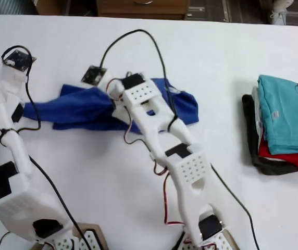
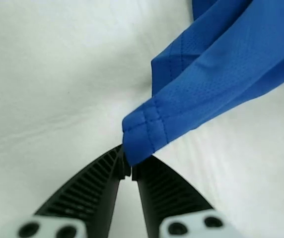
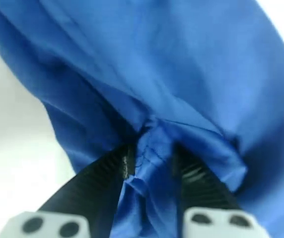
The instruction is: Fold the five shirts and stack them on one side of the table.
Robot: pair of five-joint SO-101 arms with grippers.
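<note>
1. Where the left arm (image 1: 5, 200) runs from the near edge toward the far left of the table (image 1: 216, 62), the left pincer (image 2: 127, 171) is closed. Its two tips pinch the stitched hem corner of the blue shirt (image 2: 221, 64).
2. The right arm (image 1: 190, 172) rises from the near middle and leans far and left. The right pincer (image 3: 149, 158) is clamped on a bunched fold of the blue shirt, with cloth packed between its fingers (image 3: 102, 183).
3. The blue shirt (image 1: 81, 107) lies crumpled in a left-to-right band on the far-middle part of the table. Its left end is at the left arm's wrist and its middle is under the right arm's wrist.
4. In the high view, the right arm's white wrist housing covers the grasp point and part of the shirt. Neither arm's fingertips can be made out there.
5. A stack of folded shirts (image 1: 282, 125) sits at the right side, well apart from the blue shirt. It is teal on top, red beneath and dark lowest, with a pale layer between that is hard to make out. The picture's right edge cuts the stack off.
6. Black cables (image 1: 140, 30) loop over the table and cross the shirt. A wooden cabinet (image 1: 144, 8) stands beyond the far edge.
</note>
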